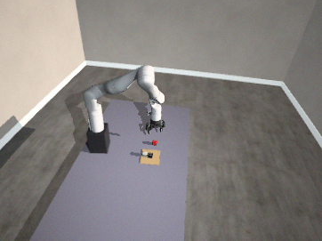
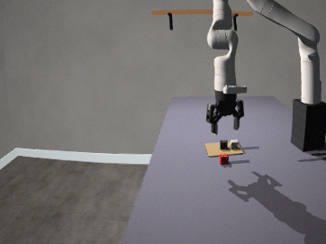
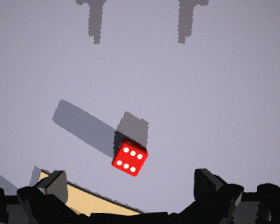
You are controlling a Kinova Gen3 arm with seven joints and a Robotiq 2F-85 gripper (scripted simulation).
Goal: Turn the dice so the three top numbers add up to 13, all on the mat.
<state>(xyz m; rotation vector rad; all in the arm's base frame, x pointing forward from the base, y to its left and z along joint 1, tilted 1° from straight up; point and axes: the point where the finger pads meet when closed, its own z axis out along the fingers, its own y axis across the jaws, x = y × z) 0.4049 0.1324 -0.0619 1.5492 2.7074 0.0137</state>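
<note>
From my remote station, I have a Kinova Gen3 arm (image 1: 116,84) (image 2: 222,41) reaching out over a desk (image 1: 111,196) (image 2: 180,208) (image 3: 200,90) with a lilac-gray top. Its Robotiq gripper (image 1: 156,127) (image 2: 225,129) (image 3: 130,185) hangs above the dice, fingers spread wide, with nothing between them. The tan mat (image 1: 150,162) (image 2: 215,152) (image 3: 92,201) lies flat on the desk, two of the three dice on it: a black die (image 1: 150,155) (image 2: 223,144) and a white die (image 1: 144,154) (image 2: 234,144), side by side. The red die (image 1: 155,142) (image 2: 224,159) (image 3: 130,158) sits just off the mat, on the bare desktop, six white pips facing up in the wrist view.

I count the job as partly done, with two dice on the mat and one still to bring over. The sum is unsettled: I cannot read the top faces of the black and white dice from here. If red keeps its six, those two must make seven between them; otherwise I judge that at least one die needs turning. Last comes the release, with all three flat and motionless.
</note>
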